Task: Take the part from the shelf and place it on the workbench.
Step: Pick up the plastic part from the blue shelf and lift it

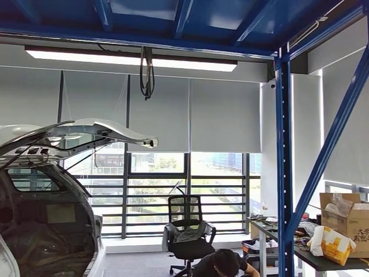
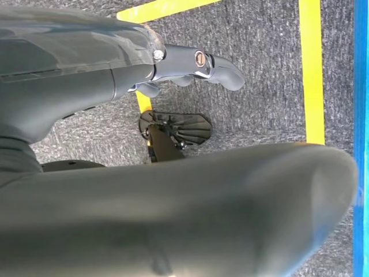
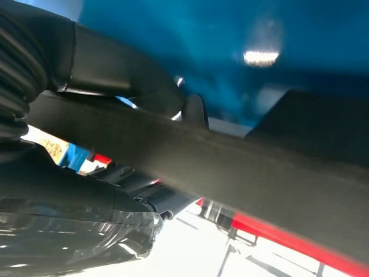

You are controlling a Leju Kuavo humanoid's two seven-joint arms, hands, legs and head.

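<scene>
In the right wrist view a long flat black part (image 3: 261,173) runs slantwise across the picture. My right hand (image 3: 65,196) grips it, dark fingers (image 3: 121,72) curled over one side and the glossy thumb under the other. Behind it lie the blue shelf underside (image 3: 282,34) and a red beam (image 3: 278,234). My left hand (image 2: 130,75) hangs over grey carpet with one finger (image 2: 204,63) stretched out and nothing in it.
The head view looks up and forward. A blue rack upright (image 1: 285,173) stands right of centre. A workbench (image 1: 322,259) at the right carries a cardboard box (image 1: 348,222) and bags. A car with its tailgate up (image 1: 48,219), an office chair (image 1: 187,231) and a crouching person (image 1: 224,264) are ahead. Yellow floor tape (image 2: 311,69) marks the carpet.
</scene>
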